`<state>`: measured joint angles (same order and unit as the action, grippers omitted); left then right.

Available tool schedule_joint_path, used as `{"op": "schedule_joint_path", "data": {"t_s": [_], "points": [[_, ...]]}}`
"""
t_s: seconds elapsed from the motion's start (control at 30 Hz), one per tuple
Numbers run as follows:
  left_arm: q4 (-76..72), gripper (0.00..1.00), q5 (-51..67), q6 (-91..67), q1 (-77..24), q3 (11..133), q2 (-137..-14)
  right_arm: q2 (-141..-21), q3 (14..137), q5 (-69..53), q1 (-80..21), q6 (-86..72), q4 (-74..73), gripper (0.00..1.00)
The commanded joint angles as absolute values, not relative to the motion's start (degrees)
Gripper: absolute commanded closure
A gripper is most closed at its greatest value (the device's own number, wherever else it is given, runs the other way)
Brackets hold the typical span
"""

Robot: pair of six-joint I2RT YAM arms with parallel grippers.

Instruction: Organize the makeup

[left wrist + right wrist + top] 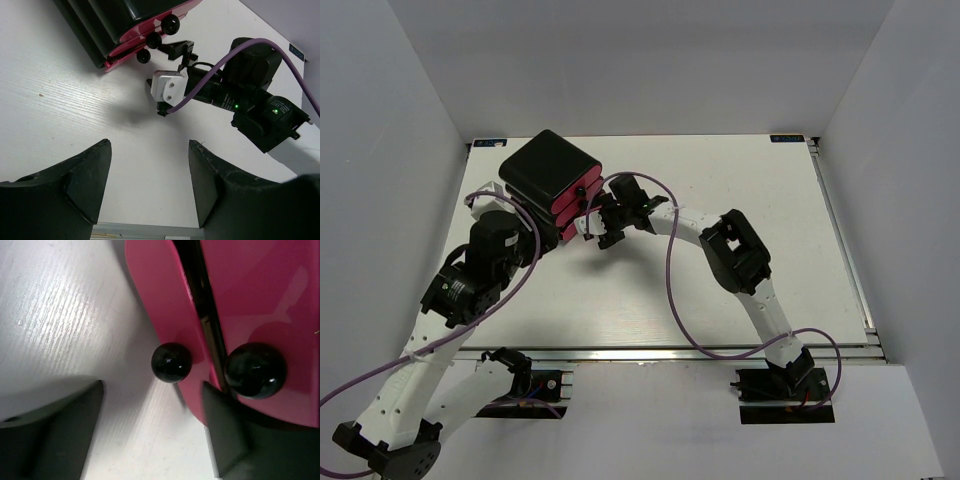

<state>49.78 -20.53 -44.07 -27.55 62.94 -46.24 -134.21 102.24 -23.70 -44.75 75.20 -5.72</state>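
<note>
— Makeup? I can't pick out a single piece of it on the white wood-grained desk (pixel 720 290), so I can't say how it looks.
— Could it be in that box?
— I cannot tell. The big black plastic box (pixel 548 172) stands at the far left of the desk, turned at an angle. Its three glossy pink drawers (pixel 572 208) show only their fronts, so whatever they hold is hidden.
— And the arms?
— The right claw (pixel 150 430) is close up at the drawer fronts with its fingers apart. One small round black knob (pixel 171 362) sits in line between them, and a second knob (pixel 255 371) is just beside one finger. It grips nothing.
— The left one?
— The left claw (pixel 149 185) hangs over bare desk near the box, fingers spread wide, holding nothing.
</note>
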Motion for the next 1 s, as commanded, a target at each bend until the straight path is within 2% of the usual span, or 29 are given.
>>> {"op": "schedule_joint_path", "data": {"t_s": [0.0,0.07,0.1,0.13,0.2,0.27,0.4,0.47,0.5,0.67,0.7,0.8,0.9,0.97], "points": [[50.54,0.27,-22.06,-45.26,-27.42,62.23,-44.83,-136.32,102.57,-22.15,-45.00,71.73,-7.65,0.24],[50.27,0.27,-22.24,-45.35,-27.33,61.79,-44.65,-135.88,101.87,-22.24,-44.91,70.06,-7.47,0.45],[50.19,0.27,-22.32,-45.44,-27.33,61.79,-44.56,-135.62,101.43,-22.32,-44.91,69.79,-7.21,0.59],[50.10,0.27,-22.32,-45.44,-27.33,61.70,-44.65,-135.44,100.90,-22.32,-45.00,69.61,-7.03,0.65],[50.10,0.27,-22.32,-45.35,-27.33,61.87,-44.82,-134.91,99.50,-22.15,-44.91,68.82,-6.16,0.71],[50.10,0.27,-22.32,-45.26,-27.33,61.96,-44.91,-134.83,99.23,-21.89,-45.00,68.47,-5.63,0.73],[50.45,0.27,-22.59,-45.53,-27.33,61.88,-44.47,-135.09,99.67,-22.58,-44.91,68.81,-6.50,0.91],[50.80,0.27,-22.76,-45.79,-27.33,61.79,-44.03,-135.35,100.11,-23.29,-44.91,69.87,-7.81,0.90],[51.06,0.27,-22.85,-45.88,-27.33,61.79,-43.95,-135.53,100.80,-24.16,-45.00,70.48,-8.43,0.85],[51.68,0.27,-23.38,-46.58,-27.33,61.44,-42.98,-137.37,104.59,-25.40,-45.44,73.12,-12.13,0.74],[51.68,0.27,-23.55,-46.67,-27.33,61.35,-42.89,-137.46,105.02,-25.40,-45.61,73.30,-11.95,0.65],[51.68,0.27,-23.55,-46.93,-27.33,61.00,-42.63,-137.81,105.55,-25.49,-45.79,73.48,-11.43,0.49],[51.59,0.27,-23.38,-47.11,-27.33,60.73,-42.71,-138.08,105.73,-25.31,-45.88,73.30,-10.81,0.42],[51.59,0.27,-23.47,-47.11,-27.33,60.64,-42.80,-138.25,105.91,-25.14,-45.97,72.95,-10.46,0.41]]}}
